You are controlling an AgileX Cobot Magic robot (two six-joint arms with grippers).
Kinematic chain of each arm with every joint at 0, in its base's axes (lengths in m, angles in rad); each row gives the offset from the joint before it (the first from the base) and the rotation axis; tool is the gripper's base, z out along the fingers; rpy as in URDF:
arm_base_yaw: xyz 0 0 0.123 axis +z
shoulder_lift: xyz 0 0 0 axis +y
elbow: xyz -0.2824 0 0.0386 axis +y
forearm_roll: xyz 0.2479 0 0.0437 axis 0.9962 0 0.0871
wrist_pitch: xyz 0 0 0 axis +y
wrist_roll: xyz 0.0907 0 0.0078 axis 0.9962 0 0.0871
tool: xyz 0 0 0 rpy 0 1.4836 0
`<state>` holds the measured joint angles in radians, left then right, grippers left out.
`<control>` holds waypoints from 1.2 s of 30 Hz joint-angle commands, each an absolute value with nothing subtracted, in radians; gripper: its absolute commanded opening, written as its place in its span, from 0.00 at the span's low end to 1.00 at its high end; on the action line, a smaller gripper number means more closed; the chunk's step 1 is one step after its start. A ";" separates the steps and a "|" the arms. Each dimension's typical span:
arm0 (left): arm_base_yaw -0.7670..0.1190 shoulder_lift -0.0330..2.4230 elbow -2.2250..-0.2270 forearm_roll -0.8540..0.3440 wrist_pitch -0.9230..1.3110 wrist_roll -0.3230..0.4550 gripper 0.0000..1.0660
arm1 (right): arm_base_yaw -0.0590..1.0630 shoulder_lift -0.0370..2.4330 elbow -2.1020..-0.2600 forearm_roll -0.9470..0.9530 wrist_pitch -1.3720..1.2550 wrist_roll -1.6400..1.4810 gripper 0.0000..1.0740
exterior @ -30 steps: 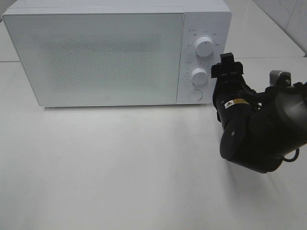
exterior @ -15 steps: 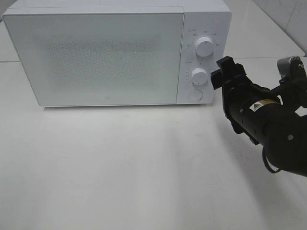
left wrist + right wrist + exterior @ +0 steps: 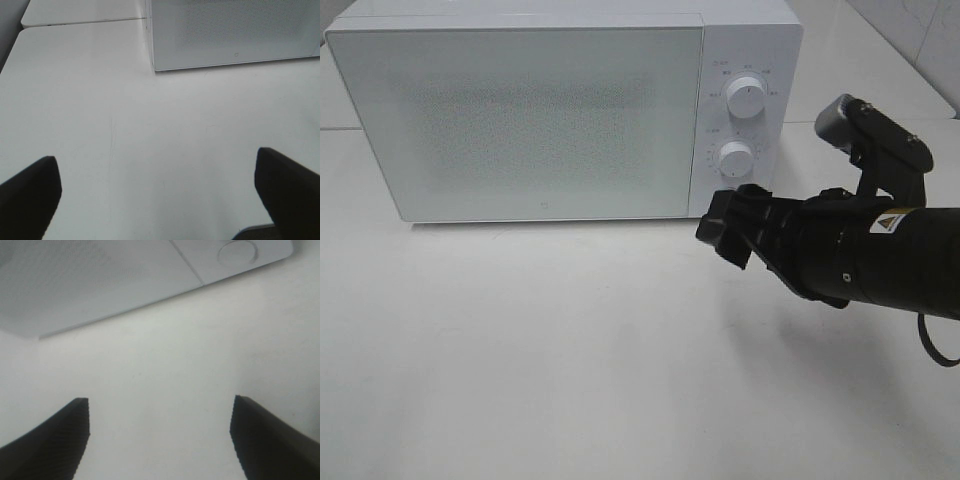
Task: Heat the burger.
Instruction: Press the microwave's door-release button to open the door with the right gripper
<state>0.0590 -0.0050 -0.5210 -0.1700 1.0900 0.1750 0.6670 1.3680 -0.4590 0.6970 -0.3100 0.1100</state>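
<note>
Right gripper, jaws spread and empty, has dropped from the lower knob to below the microwave door button; burger unseen, so door-opening probably next.

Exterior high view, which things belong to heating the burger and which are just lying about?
For the job:
microwave, door shut
upper dial, lower dial, button
right end effector, open

Lying about:
nothing, only the table
The burger is not in view.

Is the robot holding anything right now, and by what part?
Nothing. The left gripper and right gripper both show open jaws with only table between.
</note>
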 commanded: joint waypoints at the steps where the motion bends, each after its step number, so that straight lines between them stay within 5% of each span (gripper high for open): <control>1: 0.062 -0.022 -0.519 -0.173 1.077 0.178 0.92 | 0.667 1.323 -0.469 0.627 -0.188 0.032 0.70; 13: 0.062 -0.022 -0.519 -0.173 1.077 0.178 0.92 | 0.667 1.180 -0.693 0.216 0.552 0.020 0.70; 36: 0.062 -0.022 -0.519 -0.173 1.077 0.178 0.92 | 0.614 0.614 -0.720 0.107 1.002 0.023 0.70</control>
